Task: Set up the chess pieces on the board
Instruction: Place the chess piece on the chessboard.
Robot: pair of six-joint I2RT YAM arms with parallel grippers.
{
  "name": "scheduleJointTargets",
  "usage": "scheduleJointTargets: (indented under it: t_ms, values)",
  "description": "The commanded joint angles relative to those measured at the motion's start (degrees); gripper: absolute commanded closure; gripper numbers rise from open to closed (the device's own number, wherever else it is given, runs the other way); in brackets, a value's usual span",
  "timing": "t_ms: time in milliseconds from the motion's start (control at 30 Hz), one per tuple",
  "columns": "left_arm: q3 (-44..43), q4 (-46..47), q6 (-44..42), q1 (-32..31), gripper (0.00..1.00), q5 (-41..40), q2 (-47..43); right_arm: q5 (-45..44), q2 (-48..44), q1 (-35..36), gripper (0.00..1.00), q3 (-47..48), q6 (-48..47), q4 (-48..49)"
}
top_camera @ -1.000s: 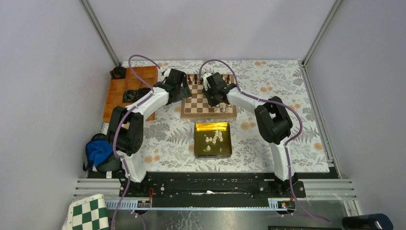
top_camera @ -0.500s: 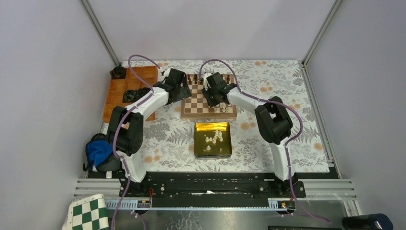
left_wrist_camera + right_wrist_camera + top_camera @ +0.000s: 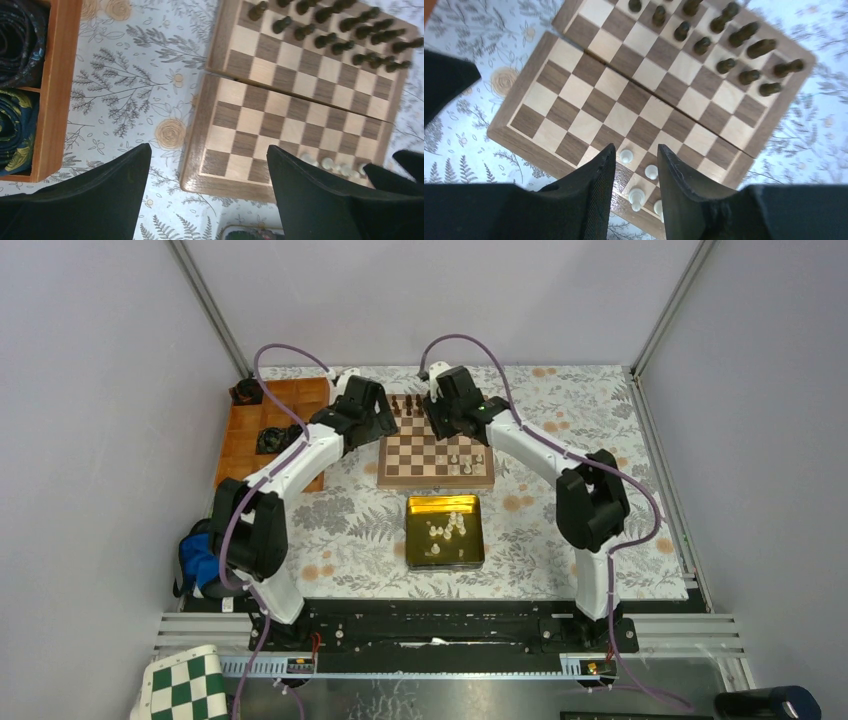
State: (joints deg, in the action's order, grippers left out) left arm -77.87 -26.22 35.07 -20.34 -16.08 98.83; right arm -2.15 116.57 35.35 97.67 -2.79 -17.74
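The board (image 3: 420, 468) lies at the table's far middle, with dark pieces along its far rows. A few cream-white chess pieces (image 3: 466, 462) stand near its near right corner. My right gripper (image 3: 458, 430) hovers above them, open and holding nothing. In the right wrist view the chess pieces (image 3: 651, 172) stand on the board (image 3: 589, 105) below the gap of that gripper (image 3: 634, 150). My left gripper (image 3: 378, 423) hangs wide open over the board's left edge; in its own view the gripper (image 3: 207, 150) frames the board's (image 3: 280, 100) near corner.
A gold tin (image 3: 412, 540) holding several more white pieces sits in front of the board. An orange compartment tray (image 3: 245, 420) with dark rolled items stands at the far left. A green-and-white checkered mat (image 3: 180, 685) lies at the near left.
My right gripper has opened and lifted back toward the far side, leaving a white piece standing on the board. The left arm has risen slightly.
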Motion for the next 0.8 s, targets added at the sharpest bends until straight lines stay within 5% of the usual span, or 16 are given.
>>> scheduleJointTargets:
  t_ms: [0, 367, 767]
  values:
    - [0.8, 3.1, -3.8, -3.7, 0.08, 0.3, -5.2, -5.6, -8.1, -0.5, 0.55, 0.4, 2.3, 0.5]
    - [5.3, 6.9, -12.9, -18.9, 0.11, 5.1, -8.5, -15.8, -23.2, -7.8, 0.46, -18.1, 13.0, 9.1]
    - [13.7, 9.3, -18.1, -25.7, 0.21, 9.5, -8.2, -15.0, -30.1, -14.4, 0.46, -31.1, 18.6, 14.7]
